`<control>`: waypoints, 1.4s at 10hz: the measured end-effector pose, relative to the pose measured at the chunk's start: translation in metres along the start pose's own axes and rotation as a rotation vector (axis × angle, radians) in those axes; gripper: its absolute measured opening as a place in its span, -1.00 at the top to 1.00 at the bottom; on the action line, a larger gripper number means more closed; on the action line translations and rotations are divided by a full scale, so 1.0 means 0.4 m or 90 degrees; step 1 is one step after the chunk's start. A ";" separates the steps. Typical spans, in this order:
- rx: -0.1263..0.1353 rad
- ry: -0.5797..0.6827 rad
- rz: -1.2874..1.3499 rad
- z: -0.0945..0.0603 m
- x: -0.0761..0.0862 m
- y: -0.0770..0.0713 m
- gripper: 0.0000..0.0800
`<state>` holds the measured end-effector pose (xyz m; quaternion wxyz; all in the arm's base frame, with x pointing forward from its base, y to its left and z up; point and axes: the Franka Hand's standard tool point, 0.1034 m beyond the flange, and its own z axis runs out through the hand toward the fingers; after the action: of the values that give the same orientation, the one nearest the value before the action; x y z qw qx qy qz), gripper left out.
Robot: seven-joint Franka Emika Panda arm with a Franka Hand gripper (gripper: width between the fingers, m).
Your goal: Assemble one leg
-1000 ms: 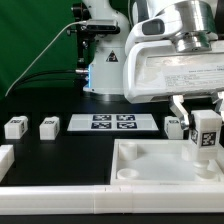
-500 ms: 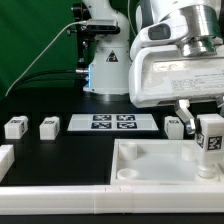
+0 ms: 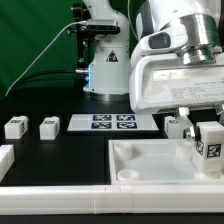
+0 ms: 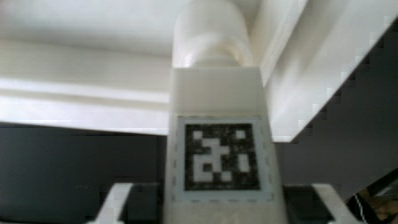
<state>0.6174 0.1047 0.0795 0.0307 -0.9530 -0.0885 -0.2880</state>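
My gripper (image 3: pixel 208 130) is shut on a leg (image 3: pixel 210 142), a small white block with a black-and-white tag, held upright. It hangs over the right end of the large white square piece (image 3: pixel 150 160), close to its right corner recess. In the wrist view the leg (image 4: pixel 219 120) runs out from between my fingers (image 4: pixel 121 206), tag facing the camera, and its far end points at the white piece (image 4: pixel 89 70). I cannot tell whether the leg touches the piece. Three more legs lie on the black table: two on the exterior view's left (image 3: pixel 15 127) (image 3: pixel 48 127), one behind my gripper (image 3: pixel 175 126).
The marker board (image 3: pixel 113 123) lies flat at mid table. A white part (image 3: pixel 5 158) sits at the exterior view's left edge. A long white bar (image 3: pixel 60 200) runs along the front. The robot's base (image 3: pixel 100 60) stands at the back.
My gripper has moved toward the exterior view's right and lower with the leg in it, closer to the large white piece. The loose legs have not moved.
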 end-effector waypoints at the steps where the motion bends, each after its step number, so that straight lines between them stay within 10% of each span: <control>1: 0.001 -0.002 -0.001 0.003 -0.004 -0.003 0.27; 5: 0.001 0.001 -0.003 0.003 -0.005 -0.006 0.24; 7: 0.001 0.001 -0.004 0.003 -0.005 -0.006 -0.52; 8: 0.000 0.001 -0.005 0.003 -0.005 -0.004 -0.59; 14: -0.007 -0.020 -0.019 -0.059 0.005 0.042 -0.62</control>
<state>0.6095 0.0858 0.1002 0.0200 -0.9561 -0.1014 -0.2742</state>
